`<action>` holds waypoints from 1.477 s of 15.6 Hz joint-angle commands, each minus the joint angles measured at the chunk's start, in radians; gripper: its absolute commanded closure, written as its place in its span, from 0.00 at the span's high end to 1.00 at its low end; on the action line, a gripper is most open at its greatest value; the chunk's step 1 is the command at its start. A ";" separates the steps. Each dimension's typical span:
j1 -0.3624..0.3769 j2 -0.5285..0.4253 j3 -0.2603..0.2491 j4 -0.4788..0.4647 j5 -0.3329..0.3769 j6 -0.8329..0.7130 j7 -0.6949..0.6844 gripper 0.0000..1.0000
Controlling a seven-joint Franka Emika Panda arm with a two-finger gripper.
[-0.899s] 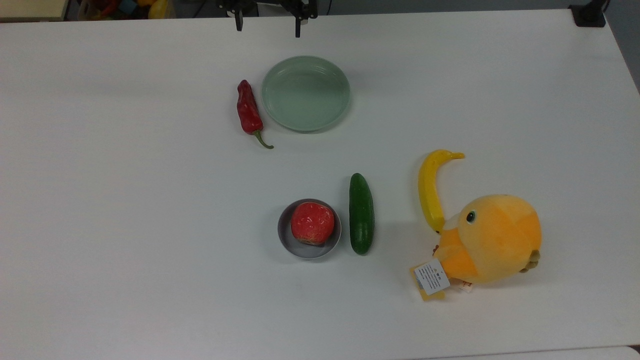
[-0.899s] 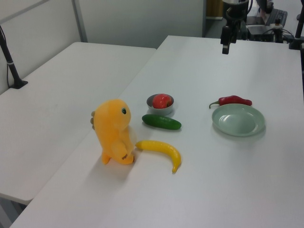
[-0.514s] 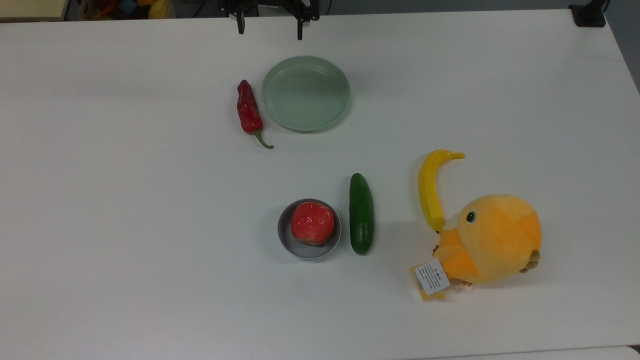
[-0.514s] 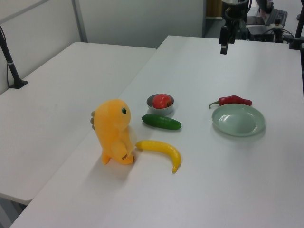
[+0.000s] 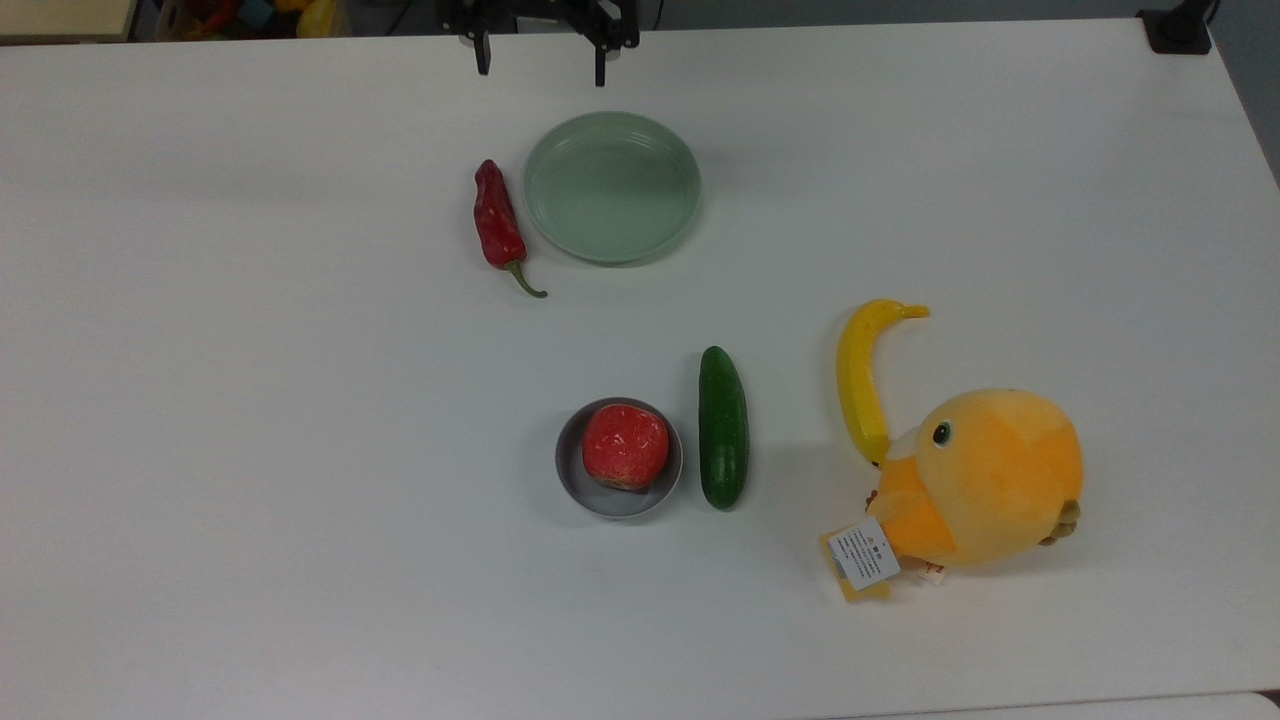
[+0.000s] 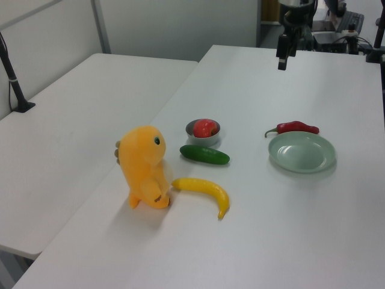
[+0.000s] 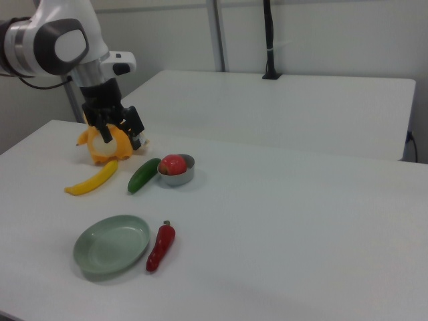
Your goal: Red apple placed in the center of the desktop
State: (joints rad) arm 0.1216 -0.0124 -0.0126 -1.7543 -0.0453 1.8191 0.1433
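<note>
Red apple sits in a small grey bowl on the white bench, just beside a dark green cucumber on the top view's right. Further right lie a banana and an orange plush toy. Red chili pepper rests beside a pale green plate. Tool hangs at the bench's far edge beyond the plate, fingers spread wide, holding nothing.
</note>
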 commanded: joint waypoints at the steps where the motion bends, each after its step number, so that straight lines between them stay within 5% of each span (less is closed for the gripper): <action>1: 0.009 0.095 -0.014 0.024 0.031 0.179 -0.022 1.00; 13: 0.021 0.443 0.020 0.291 0.016 0.302 0.001 1.00; 23: 0.038 0.601 0.025 0.318 -0.073 0.581 0.078 1.00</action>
State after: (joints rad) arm 0.1508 0.5399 0.0144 -1.4780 -0.0922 2.3567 0.1984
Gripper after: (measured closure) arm 0.000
